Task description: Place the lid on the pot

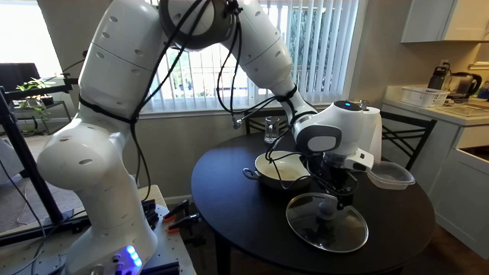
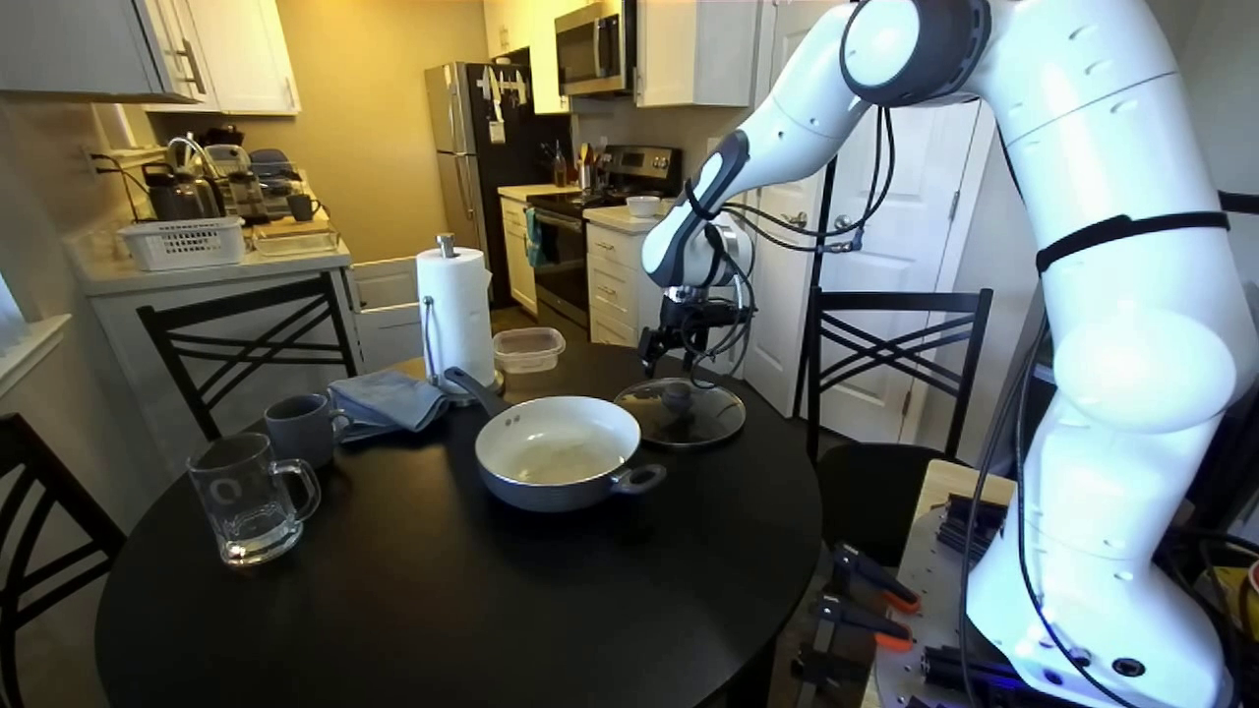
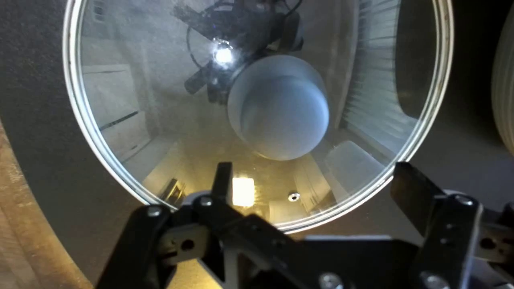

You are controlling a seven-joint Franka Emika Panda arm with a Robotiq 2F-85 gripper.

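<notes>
Nearest in an exterior view, the lid (image 1: 338, 227) lay on the table (image 1: 237, 206), knob (image 1: 326, 210) up; above its 1 o'clock side hung the gripper (image 3: 312, 170), fingers spread wide in the wrist view and holding nothing. Beyond, toward the lid's 11 o'clock, stood the pot (image 1: 290, 170), uncovered. Placement appeared not yet begun beyond reaching: grasp, lift, transfer and lowering all remained.

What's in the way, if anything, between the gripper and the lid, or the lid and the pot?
Nothing I can see. The wrist view shows the knob uncovered beyond the open gripper, and only tabletop between the lid and the pot.
</notes>
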